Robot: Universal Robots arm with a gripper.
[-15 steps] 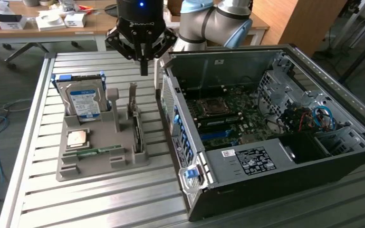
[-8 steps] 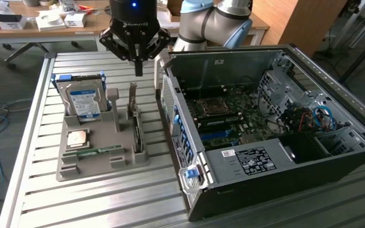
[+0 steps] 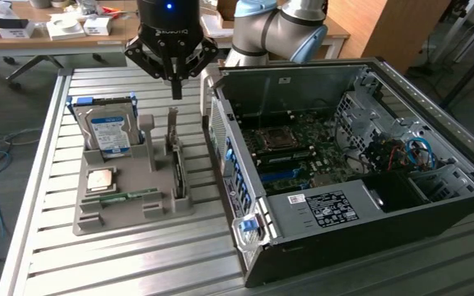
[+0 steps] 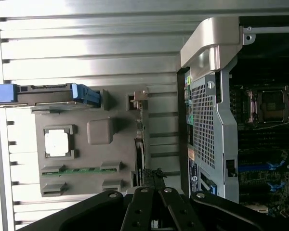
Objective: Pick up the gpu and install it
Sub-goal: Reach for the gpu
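The gpu (image 3: pixel 176 161) is a thin dark card standing on edge in a slot of the grey holder (image 3: pixel 130 213), its pale metal bracket (image 3: pixel 172 123) sticking up at the far end. My gripper (image 3: pixel 176 92) hangs above that bracket, fingers shut together with nothing between them and a clear gap down to the card. In the wrist view the gpu (image 4: pixel 140 144) shows edge-on along the side of the holder (image 4: pixel 115 159) nearest the case, and the shut gripper (image 4: pixel 153 185) sits over one end of it.
The holder also carries a hard drive (image 3: pixel 108 132) with blue rails, a processor chip (image 3: pixel 99 179) and a green memory stick (image 3: pixel 126 196). An open computer case (image 3: pixel 344 154) lies at the exterior view's right with its motherboard (image 3: pixel 291 154) exposed. All rest on a slatted metal table (image 3: pixel 138 265).
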